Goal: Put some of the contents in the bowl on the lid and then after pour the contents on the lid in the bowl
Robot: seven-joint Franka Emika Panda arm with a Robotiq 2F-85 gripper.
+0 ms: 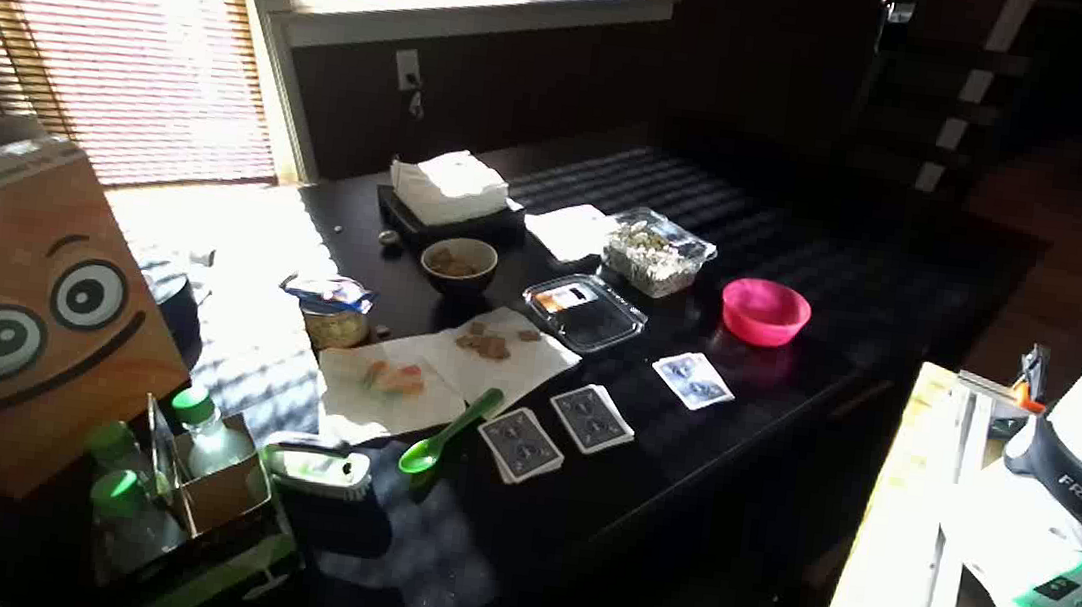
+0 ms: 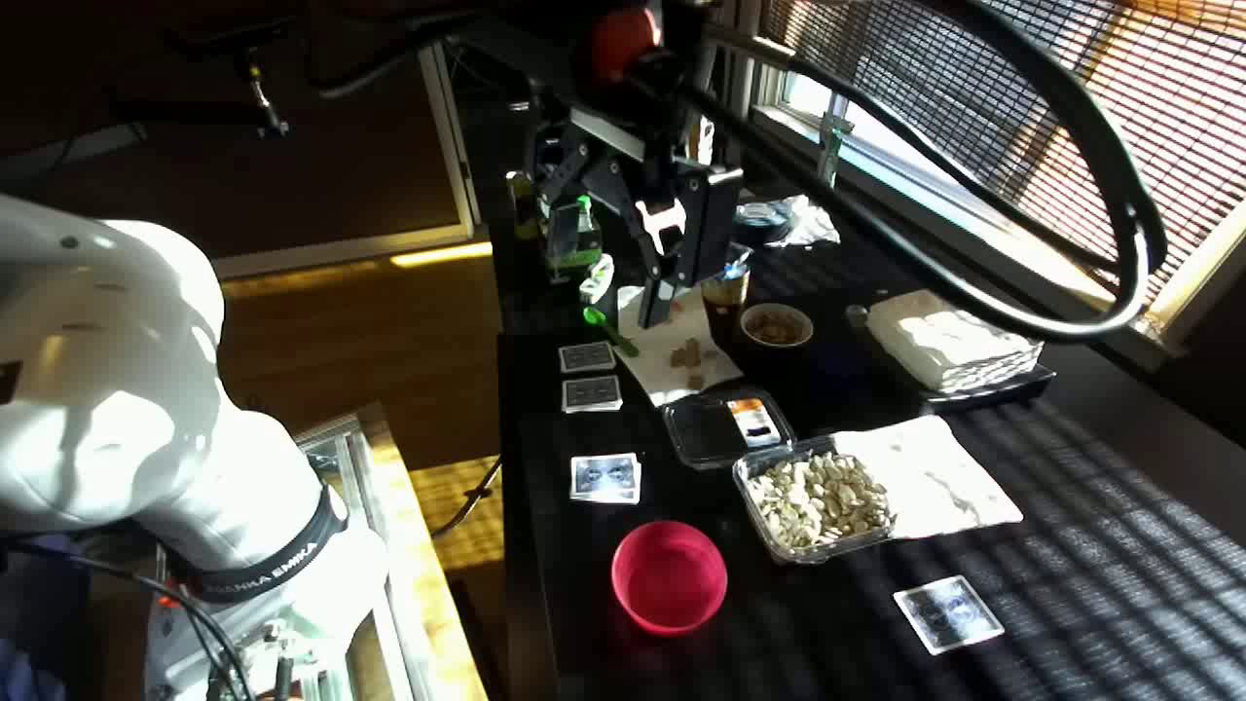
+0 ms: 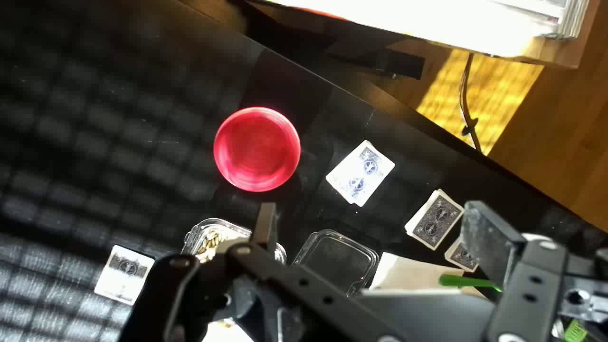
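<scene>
The bowl is a square clear-plastic container point(image 1: 705, 253) in both exterior views point(image 2: 845, 551). It holds many pale, greyish and dark bits, the contents point(image 1: 649, 255), also seen from above point(image 2: 820, 498). The lid point(image 1: 611, 329) lies flat beside it on the dark table, with an orange-white label point(image 2: 715, 440). My gripper point(image 2: 610, 273) is open and empty, high above the table. In the wrist view its fingers point(image 3: 380, 221) are wide apart, with the lid point(image 3: 337, 259) below between them. The left finger partly hides the container point(image 3: 216, 221) there.
A pink bowl point(image 1: 766, 313) stands near the container. Card stacks point(image 1: 694, 380), a green spoon point(image 1: 452, 432) and napkins with food pieces point(image 1: 395, 399) lie around the lid. A round bowl with brown inside point(image 1: 460, 265) and a napkin stack point(image 1: 450, 186) stand behind.
</scene>
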